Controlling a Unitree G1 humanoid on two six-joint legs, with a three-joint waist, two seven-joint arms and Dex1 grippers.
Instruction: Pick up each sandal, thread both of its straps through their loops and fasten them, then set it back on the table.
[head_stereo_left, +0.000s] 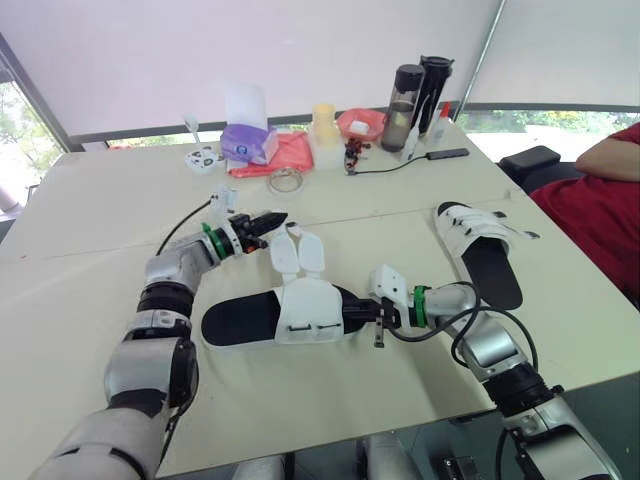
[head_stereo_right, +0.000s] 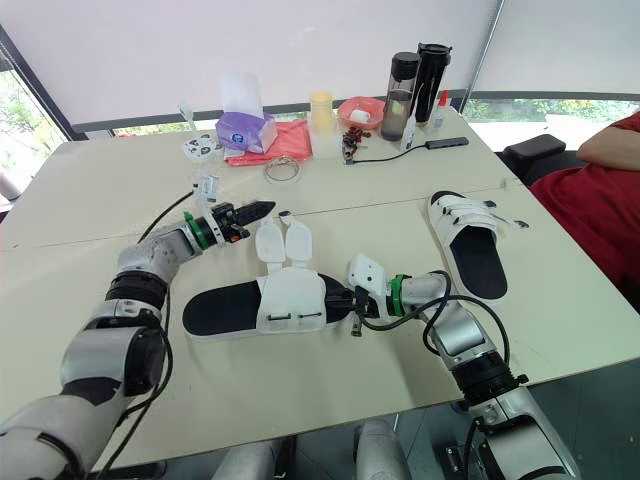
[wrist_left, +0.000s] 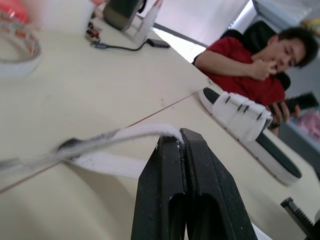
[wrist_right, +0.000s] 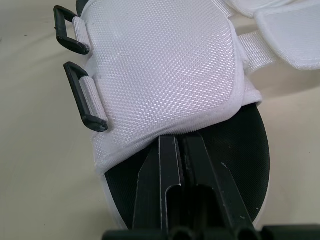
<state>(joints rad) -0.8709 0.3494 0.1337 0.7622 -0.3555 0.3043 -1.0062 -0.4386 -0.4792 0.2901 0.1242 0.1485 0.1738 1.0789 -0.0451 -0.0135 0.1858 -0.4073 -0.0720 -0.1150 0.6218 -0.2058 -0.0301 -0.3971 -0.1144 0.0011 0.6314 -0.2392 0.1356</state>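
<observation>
You are partway through, by the look of it. The other sandal (head_stereo_left: 490, 262) lies on the table (head_stereo_left: 100, 200), well off to the outer side of your right gripper (head_stereo_left: 355, 312), and its straps seem to be fastened across the upper, so I judge that 1 of the 2 is done. The sandal (head_stereo_left: 245, 320) you are working on lies flat between the two grippers, not lifted. Your left gripper (head_stereo_left: 272, 220) has its fingers pressed together partway along 1 strap (head_stereo_left: 288, 250), which runs back from the fingertips towards the sandal. The second strap (head_stereo_left: 312, 252) stands free just beside it, touched by neither gripper. Your right gripper's fingers are closed and rest on the black sole with their tips at the hem of the white upper (wrist_right: 165, 65). I cannot tell whether they pinch that hem or only press down. The 2 black loops (wrist_right: 85, 102) sit on the side of the upper nearest you, both empty. Left to do: thread both straps and fasten them.
</observation>
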